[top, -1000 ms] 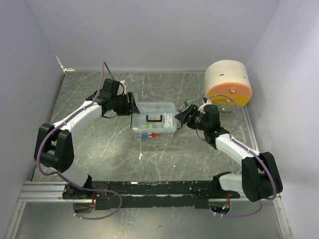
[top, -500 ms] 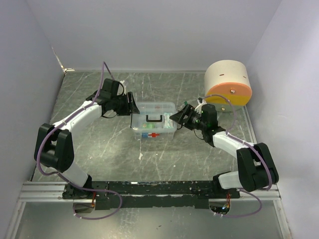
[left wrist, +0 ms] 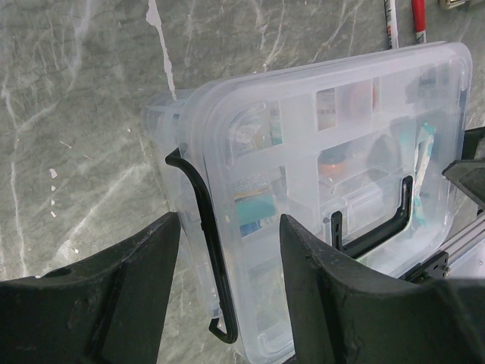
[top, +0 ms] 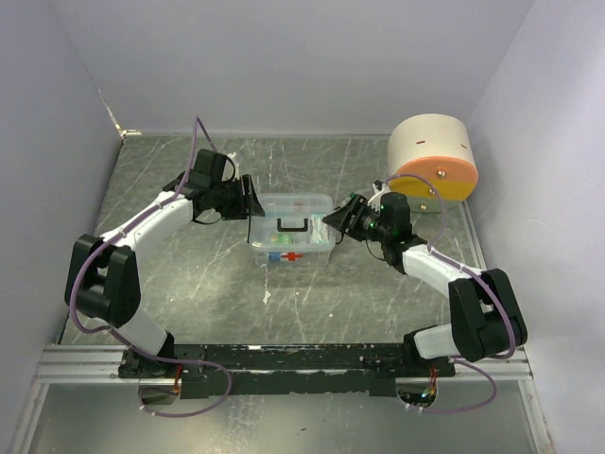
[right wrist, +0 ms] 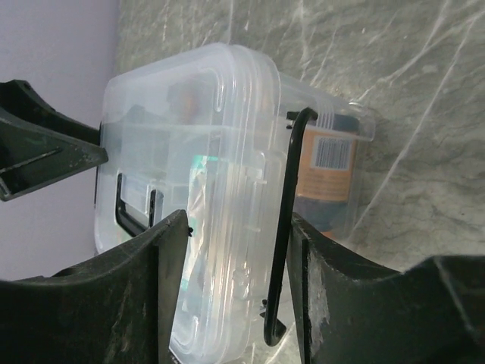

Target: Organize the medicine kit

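Note:
The medicine kit (top: 291,227) is a clear plastic box with its lid on, a black carry handle (top: 292,225) and a red cross on the front. It holds small packets and bottles. My left gripper (top: 251,200) is open at the box's left end; in the left wrist view its fingers (left wrist: 229,227) straddle the black wire latch (left wrist: 198,212) on the kit (left wrist: 341,152). My right gripper (top: 333,219) is open at the right end; its fingers (right wrist: 236,227) straddle the lid edge and the right wire latch (right wrist: 292,182) of the kit (right wrist: 197,129).
A round beige container with an orange face (top: 432,156) stands at the back right. Purple walls close in the grey marbled table on three sides. A metal rail (top: 284,364) runs along the near edge. Thin red and white sticks (left wrist: 418,11) lie beyond the kit.
My right gripper has moved left, up to the kit's right end, and now straddles its edge. The left arm and the kit have not moved.

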`<state>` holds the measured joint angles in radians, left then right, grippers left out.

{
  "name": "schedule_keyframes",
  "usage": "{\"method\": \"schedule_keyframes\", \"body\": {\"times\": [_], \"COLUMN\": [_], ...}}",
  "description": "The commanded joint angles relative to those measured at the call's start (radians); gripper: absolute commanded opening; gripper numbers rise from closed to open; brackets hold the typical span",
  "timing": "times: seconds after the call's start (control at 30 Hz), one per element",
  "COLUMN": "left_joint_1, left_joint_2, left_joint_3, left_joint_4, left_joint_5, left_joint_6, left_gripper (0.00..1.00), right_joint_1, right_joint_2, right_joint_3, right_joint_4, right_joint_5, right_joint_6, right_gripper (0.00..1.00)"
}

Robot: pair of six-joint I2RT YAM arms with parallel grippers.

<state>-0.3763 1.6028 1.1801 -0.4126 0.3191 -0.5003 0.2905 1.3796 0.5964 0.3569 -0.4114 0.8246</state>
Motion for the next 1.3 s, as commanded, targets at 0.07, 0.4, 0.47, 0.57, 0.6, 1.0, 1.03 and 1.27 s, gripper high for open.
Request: {"method": "schedule_keyframes", "body": {"times": [0.07, 0.4, 0.47, 0.57, 0.6, 1.0, 1.03, 1.27], "left_joint_1": [-0.003, 0.000, 0.000, 0.001, 0.001, 0.004, 0.004, 0.004], "left_joint_2": [0.026, 0.027, 0.026, 0.026, 0.026, 0.029, 0.032, 0.046], "left_joint_3": [-0.011, -0.013, -0.013, -0.012, -0.011, 0.000, 0.003, 0.045], "left_joint_4": [-0.012, -0.013, -0.014, -0.016, -0.015, -0.023, -0.024, -0.053], "left_joint_5": [0.032, 0.032, 0.034, 0.032, 0.032, 0.029, 0.028, -0.009], "left_joint_6": [0.022, 0.022, 0.022, 0.023, 0.024, 0.023, 0.022, 0.043], "left_gripper": [0.64, 0.64, 0.64, 0.64, 0.64, 0.65, 0.65, 0.66], "right_joint_1": [0.001, 0.001, 0.001, 0.001, 0.001, -0.001, -0.001, -0.001], "right_joint_2": [-0.019, -0.030, -0.027, -0.028, -0.031, -0.063, -0.059, -0.029], "right_joint_3": [0.048, 0.066, 0.067, 0.072, 0.072, 0.088, 0.091, 0.076], "right_joint_4": [-0.165, -0.199, -0.207, -0.222, -0.227, -0.262, -0.270, -0.272], "right_joint_5": [0.103, 0.108, 0.112, 0.120, 0.123, 0.161, 0.165, 0.155], "right_joint_6": [-0.077, -0.097, -0.101, -0.106, -0.109, -0.113, -0.115, -0.089], "right_gripper": [0.51, 0.39, 0.37, 0.35, 0.34, 0.72, 0.73, 0.65]}}
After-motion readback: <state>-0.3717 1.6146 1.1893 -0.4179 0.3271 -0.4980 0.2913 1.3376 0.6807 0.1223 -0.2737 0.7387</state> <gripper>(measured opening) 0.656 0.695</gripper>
